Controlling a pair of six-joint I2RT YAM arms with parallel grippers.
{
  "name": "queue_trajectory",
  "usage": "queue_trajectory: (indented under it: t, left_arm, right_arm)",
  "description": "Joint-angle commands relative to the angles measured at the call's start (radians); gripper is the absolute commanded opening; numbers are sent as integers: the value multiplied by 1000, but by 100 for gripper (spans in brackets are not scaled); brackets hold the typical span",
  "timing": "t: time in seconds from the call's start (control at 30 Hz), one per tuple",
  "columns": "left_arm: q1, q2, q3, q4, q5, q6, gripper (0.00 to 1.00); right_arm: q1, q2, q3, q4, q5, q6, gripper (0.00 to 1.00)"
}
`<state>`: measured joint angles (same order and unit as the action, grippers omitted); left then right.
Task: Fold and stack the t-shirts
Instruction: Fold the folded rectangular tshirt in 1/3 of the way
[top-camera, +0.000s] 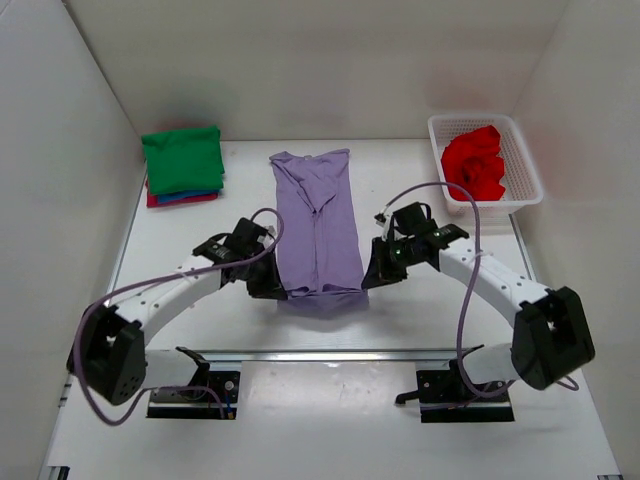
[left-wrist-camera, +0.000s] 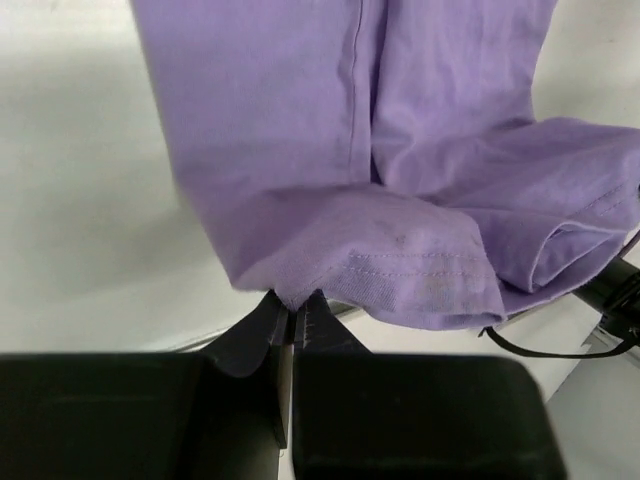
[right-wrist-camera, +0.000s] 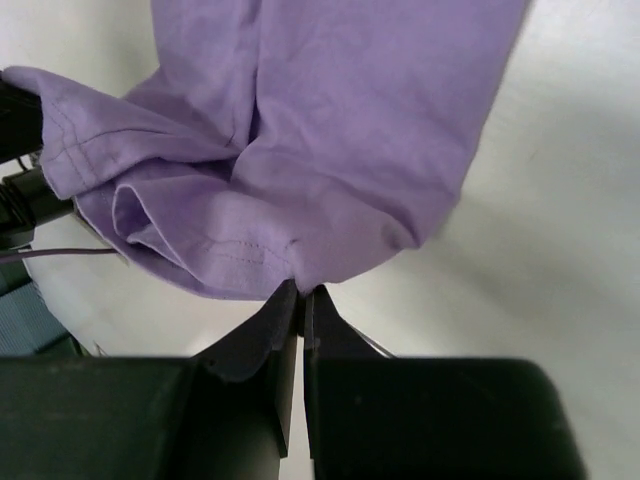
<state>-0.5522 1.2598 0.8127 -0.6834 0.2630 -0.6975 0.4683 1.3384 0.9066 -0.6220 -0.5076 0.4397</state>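
A lavender-purple t-shirt (top-camera: 318, 225) lies as a long narrow strip down the middle of the table, sleeves folded in. My left gripper (top-camera: 268, 283) is shut on its near left hem corner (left-wrist-camera: 290, 296). My right gripper (top-camera: 372, 273) is shut on its near right hem corner (right-wrist-camera: 305, 283). The near hem is lifted slightly and sags between the two grippers. A folded stack with the green t-shirt (top-camera: 183, 158) on top, blue and red or magenta edges (top-camera: 185, 199) under it, sits at the back left. A red t-shirt (top-camera: 474, 162) lies crumpled in the basket.
A white lattice basket (top-camera: 524, 172) stands at the back right against the wall. White walls enclose the table on the left, back and right. A metal rail (top-camera: 330, 355) runs across the near edge by the arm bases.
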Motion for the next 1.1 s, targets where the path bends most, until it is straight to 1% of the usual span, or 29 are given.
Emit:
queue_trajectory:
  t: [0.0,0.03,0.2,0.43,0.57,0.63,0.7,0.87,1.07]
  left_arm:
    - [41,64,74,21,56,88,0]
    - [52,85,85,30,68,98,0]
    - [103,167,147,38,74,133,0]
    - [143,256,190,71,90,148,0]
    - [170,265,187,126,110,133,0]
    - [184,279,206,125,126,142,0]
    - [176,294,238,104,111,157,0]
    - [193,322,279,123,122,156,0]
    - [228,380,327,136,116,161,0]
  right_arm:
    - [-37,74,107,-42,-23,-104,0]
    - [-36,94,141,-48,-25,-108,1]
    - [-108,205,242,-62,-23,-160,0]
    - [-131,349,348,-65,-34,-211,0]
    - [-128,398,385,-45,-40,-214,0]
    - [-134,412,414,-56,-46,-213,0]
    - [-134,435,466,-74,-46,-220,0]
    - [-138,490,566,-104,-39,-236,1]
    - [-155,541,626,-114,-34,-246,1]
